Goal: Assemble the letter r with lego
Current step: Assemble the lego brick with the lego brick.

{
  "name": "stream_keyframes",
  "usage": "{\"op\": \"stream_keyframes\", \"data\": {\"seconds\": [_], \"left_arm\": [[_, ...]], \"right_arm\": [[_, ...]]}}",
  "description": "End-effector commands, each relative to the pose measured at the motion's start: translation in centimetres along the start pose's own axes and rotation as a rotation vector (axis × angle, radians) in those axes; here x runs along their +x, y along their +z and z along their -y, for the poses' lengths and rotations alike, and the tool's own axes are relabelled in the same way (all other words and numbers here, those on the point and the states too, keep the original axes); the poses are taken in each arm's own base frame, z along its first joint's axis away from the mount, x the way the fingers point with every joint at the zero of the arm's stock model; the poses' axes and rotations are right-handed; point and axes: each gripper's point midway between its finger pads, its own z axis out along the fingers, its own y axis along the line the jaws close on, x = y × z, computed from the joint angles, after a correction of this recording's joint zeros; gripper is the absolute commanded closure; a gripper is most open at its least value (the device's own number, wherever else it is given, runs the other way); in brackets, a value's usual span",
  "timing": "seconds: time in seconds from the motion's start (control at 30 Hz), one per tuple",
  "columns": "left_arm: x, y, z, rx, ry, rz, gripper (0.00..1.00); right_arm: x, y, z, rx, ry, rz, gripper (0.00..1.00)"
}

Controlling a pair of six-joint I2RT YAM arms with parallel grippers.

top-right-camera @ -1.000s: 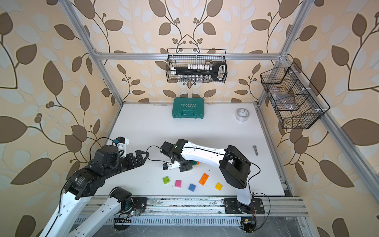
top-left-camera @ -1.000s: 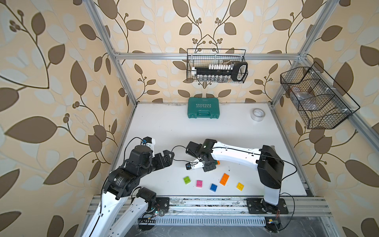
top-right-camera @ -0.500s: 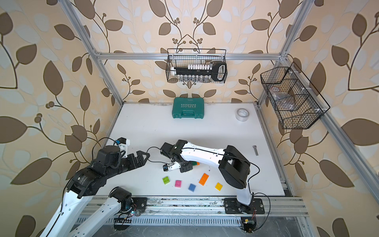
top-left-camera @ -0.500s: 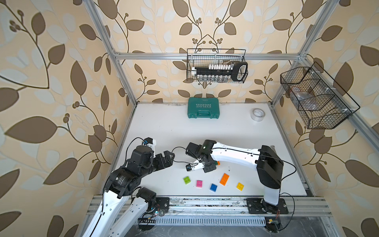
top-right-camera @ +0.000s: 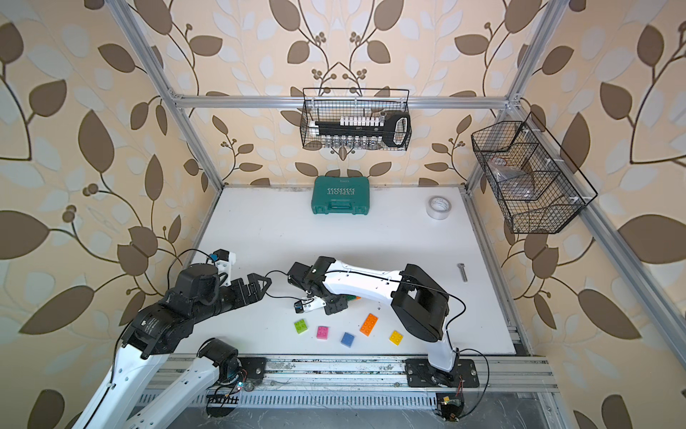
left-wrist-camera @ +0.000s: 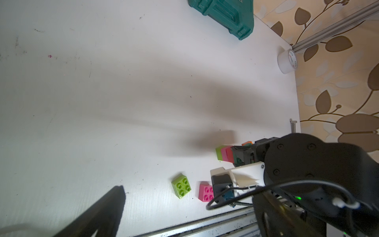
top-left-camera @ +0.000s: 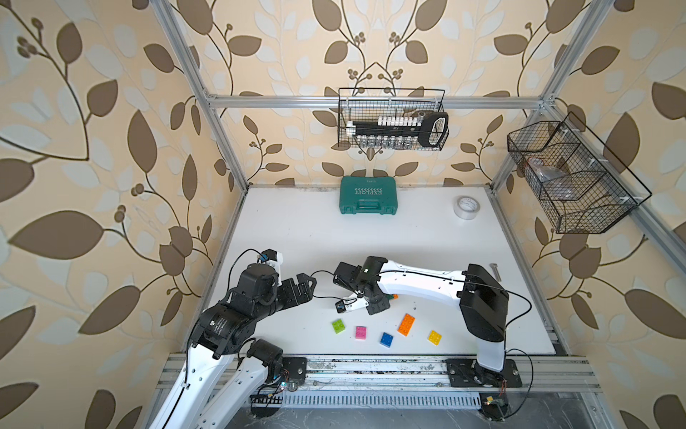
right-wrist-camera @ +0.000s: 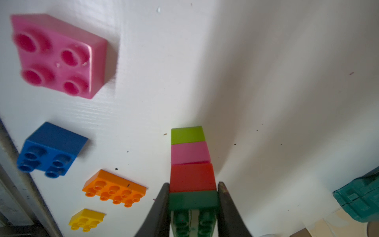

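My right gripper (right-wrist-camera: 193,200) is shut on the dark green brick (right-wrist-camera: 192,202) at one end of a lego stack whose other bricks are red (right-wrist-camera: 191,177), pink (right-wrist-camera: 189,152) and lime (right-wrist-camera: 187,135). The left wrist view shows this stack (left-wrist-camera: 223,156) just above the table. Loose lego lies near the front edge: lime (top-left-camera: 338,326), pink (top-left-camera: 361,332), blue (top-left-camera: 386,339), a long orange brick (top-left-camera: 406,324) and yellow (top-left-camera: 434,337). My left gripper (top-left-camera: 310,288) hangs open and empty to the left of the right wrist. A bit of another orange brick (top-left-camera: 394,296) peeks from under the right arm.
A teal tool case (top-left-camera: 368,200) stands at the back wall, and a tape roll (top-left-camera: 466,207) lies at the back right. A bolt (top-left-camera: 495,271) rests near the right edge. Two wire baskets (top-left-camera: 393,119) hang on the walls.
The left arm has barely moved. The right gripper and its stack have edged slightly down and toward the front.
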Motion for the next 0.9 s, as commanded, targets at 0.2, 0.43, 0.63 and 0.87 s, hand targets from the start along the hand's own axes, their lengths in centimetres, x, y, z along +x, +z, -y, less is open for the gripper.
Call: {"op": "stream_keyframes", "data": {"seconds": [0.2,0.43,0.63,0.87], "left_arm": [[-0.1,0.5,0.4,0.025,0.033,-0.006,0.01],[0.0,0.9,0.5,0.029,0.039,-0.017,0.01],[0.0,1.0,0.6,0.032,0.042,-0.025,0.01],[0.1,1.2,0.6,0.033,0.041,-0.033,0.01]], "right_arm": [[-1.5,5.0,-4.5,-0.179,-0.031,-0.025,1.0],[-1.3,6.8,-5.8,-0.223,-0.015,-0.045,1.0],[-1.2,7.7,-6.2,-0.241,-0.008,-0.067,1.0],[-1.3,8.5,-6.8,-0.269,0.0,-0.082,1.0]]}}
